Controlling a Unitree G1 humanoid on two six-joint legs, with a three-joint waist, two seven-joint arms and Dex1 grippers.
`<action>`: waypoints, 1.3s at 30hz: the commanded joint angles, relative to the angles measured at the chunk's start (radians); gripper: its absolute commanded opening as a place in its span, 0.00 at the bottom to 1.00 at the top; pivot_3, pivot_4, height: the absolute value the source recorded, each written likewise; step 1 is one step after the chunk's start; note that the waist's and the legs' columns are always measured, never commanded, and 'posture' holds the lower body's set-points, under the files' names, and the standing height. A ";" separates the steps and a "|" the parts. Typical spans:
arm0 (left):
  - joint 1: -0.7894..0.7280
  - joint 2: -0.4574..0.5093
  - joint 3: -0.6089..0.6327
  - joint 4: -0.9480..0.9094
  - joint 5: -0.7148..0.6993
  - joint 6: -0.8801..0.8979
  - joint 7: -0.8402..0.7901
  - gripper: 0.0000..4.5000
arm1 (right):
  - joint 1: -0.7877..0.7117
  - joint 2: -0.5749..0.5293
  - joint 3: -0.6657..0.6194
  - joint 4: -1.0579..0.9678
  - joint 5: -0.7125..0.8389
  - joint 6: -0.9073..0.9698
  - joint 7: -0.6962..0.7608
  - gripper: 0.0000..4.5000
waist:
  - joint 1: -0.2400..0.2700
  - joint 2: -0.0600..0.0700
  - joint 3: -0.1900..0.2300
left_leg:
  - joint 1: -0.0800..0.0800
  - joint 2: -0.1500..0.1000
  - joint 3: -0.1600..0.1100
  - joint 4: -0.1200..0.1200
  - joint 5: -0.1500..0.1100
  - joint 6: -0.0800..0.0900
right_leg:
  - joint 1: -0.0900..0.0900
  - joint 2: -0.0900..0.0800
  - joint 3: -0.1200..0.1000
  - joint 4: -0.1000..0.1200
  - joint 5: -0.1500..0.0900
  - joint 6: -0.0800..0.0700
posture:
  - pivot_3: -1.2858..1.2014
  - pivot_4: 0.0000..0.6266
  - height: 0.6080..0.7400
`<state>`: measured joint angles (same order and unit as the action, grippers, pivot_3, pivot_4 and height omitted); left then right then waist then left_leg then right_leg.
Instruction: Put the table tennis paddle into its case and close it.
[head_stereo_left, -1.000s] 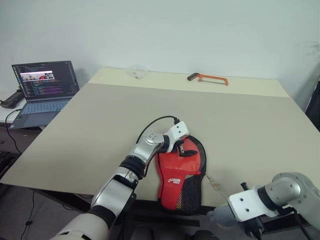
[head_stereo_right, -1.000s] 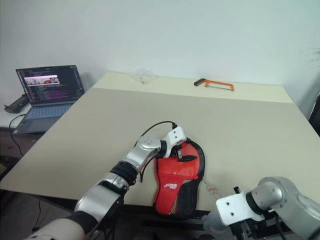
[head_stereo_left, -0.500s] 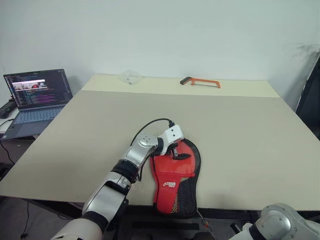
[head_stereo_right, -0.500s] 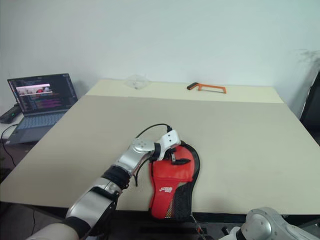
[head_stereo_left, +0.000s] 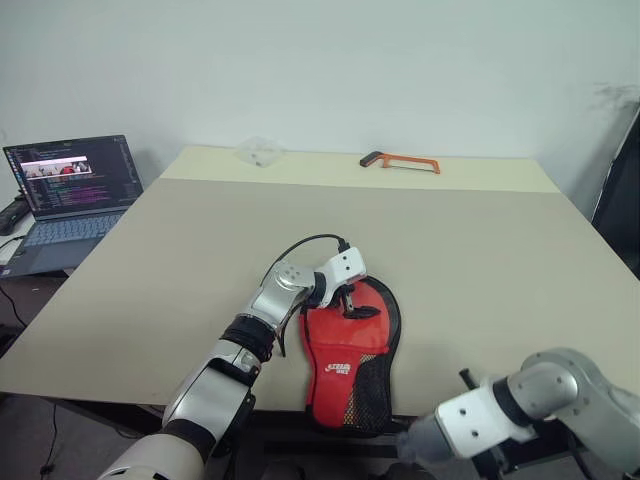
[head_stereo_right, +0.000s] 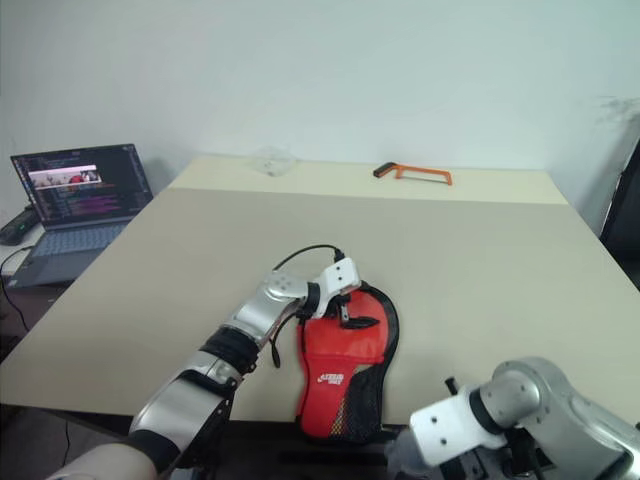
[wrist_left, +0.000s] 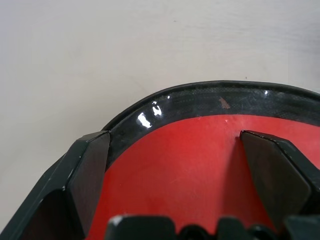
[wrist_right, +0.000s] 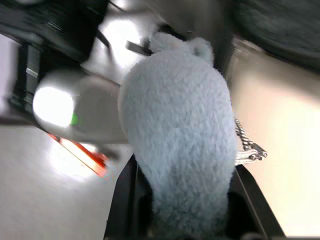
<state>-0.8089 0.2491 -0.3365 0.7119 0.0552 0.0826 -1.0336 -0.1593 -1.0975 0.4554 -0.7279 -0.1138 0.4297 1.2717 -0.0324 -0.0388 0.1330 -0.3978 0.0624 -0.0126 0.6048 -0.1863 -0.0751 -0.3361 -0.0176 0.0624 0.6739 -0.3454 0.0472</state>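
Pale walls back a broad beige worktop (head_stereo_left: 200, 260) that carries few things: one case (head_stereo_left: 352, 360), one orange hacksaw (head_stereo_left: 400, 161) and one clear crumpled plastic item (head_stereo_left: 259, 151), the last two lying apart near the far edge. One open laptop (head_stereo_left: 68, 196) sits on a separate low surface off the worktop's left side, its screen lit. Its case lies close to the near edge, red side up with the white logo showing, the black mesh panel toward the near end and black edging all round. The table tennis paddle itself cannot be made out in any view, so whether it lies inside the case cannot be told. Two arms are in play. The left tool (head_stereo_left: 352, 300) rests over the rounded far end of the case with its two black fingers (wrist_left: 90, 170) spread wide — the left wrist view shows them standing apart over the red fabric, the glossy black edging curving just beyond them, and nothing pinched between them. The right tool (wrist_right: 185, 220) hangs below the near edge of the worktop, off to the right of the case, and its fingers are closed around one small grey fuzzy lump (wrist_right: 177, 145) — a short metal chain (wrist_right: 247, 147) trails beside the lump.
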 joint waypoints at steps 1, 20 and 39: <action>0.047 0.048 -0.010 0.014 0.014 0.035 -0.051 1.00 | -0.056 -0.033 -0.077 -0.014 0.006 0.022 0.018 0.15 | -0.001 -0.001 0.006 | -0.002 0.000 0.000 -0.001 0.000 0.000 | -0.001 0.000 0.000 0.000 0.002 0.003 | 0.52 0.24 1.00; 0.137 0.108 0.053 -0.246 -0.085 0.107 -0.103 1.00 | -0.228 -0.018 -0.053 0.289 -0.156 -0.231 0.024 0.92 | 0.002 0.007 0.036 | -0.018 0.000 0.001 0.003 0.000 0.000 | -0.013 0.001 0.001 0.005 0.006 0.004 | 0.52 0.24 1.00; 0.227 0.513 0.310 -0.635 -0.417 0.380 -0.349 1.00 | -0.045 -0.130 -0.648 0.310 0.493 0.047 0.267 1.00 | 0.000 0.010 0.054 | -0.022 0.001 0.001 0.003 0.000 0.000 | -0.016 0.001 0.000 0.006 0.007 0.003 | 0.52 0.24 1.00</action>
<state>-0.5816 0.7326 -0.0881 0.1367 -0.3107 0.4415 -1.3497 -0.2126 -1.2130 -0.1188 -0.4361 0.3082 0.4412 1.5002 -0.0325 -0.0289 0.1873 -0.4203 0.0635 -0.0114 0.6079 -0.1860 -0.0753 -0.3523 -0.0168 0.0623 0.6791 -0.3386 0.0503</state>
